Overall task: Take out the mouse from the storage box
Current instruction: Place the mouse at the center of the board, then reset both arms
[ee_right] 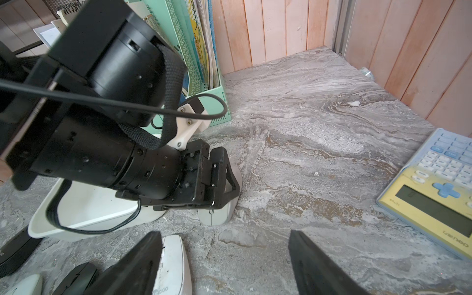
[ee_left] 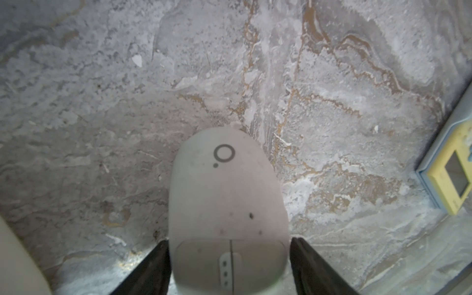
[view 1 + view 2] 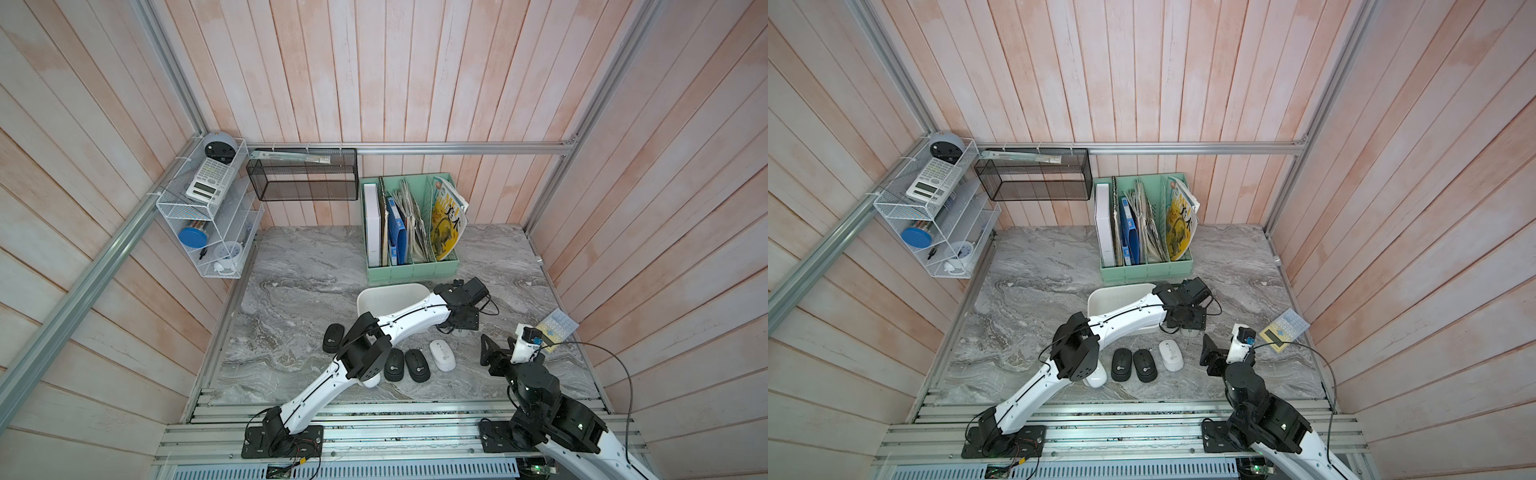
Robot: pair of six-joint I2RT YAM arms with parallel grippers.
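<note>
The white storage box (image 3: pixel 374 293) stands mid-table with my left arm stretched across it. Just right of the box, my left gripper (image 2: pixel 229 241) hangs low over a white mouse (image 2: pixel 227 194) that rests on the marble. Its black fingers (image 2: pixel 155 265) flank the mouse's button end, open, with a thin gap showing on one side. The right wrist view shows that mouse (image 1: pixel 217 215) flat on the table under the left gripper. My right gripper (image 1: pixel 224 233) hovers open nearer the front, with bare marble between its fingers. Several other mice, black (image 3: pixel 394 364) and white (image 3: pixel 442 355), lie in front of the box.
A yellow and blue calculator (image 3: pixel 555 330) lies at the right edge of the table. The mint-green file organizer (image 3: pixel 411 249) stands behind the box. A black mesh basket (image 3: pixel 303 178) and a white wire shelf (image 3: pixel 208 216) hang on the back-left walls.
</note>
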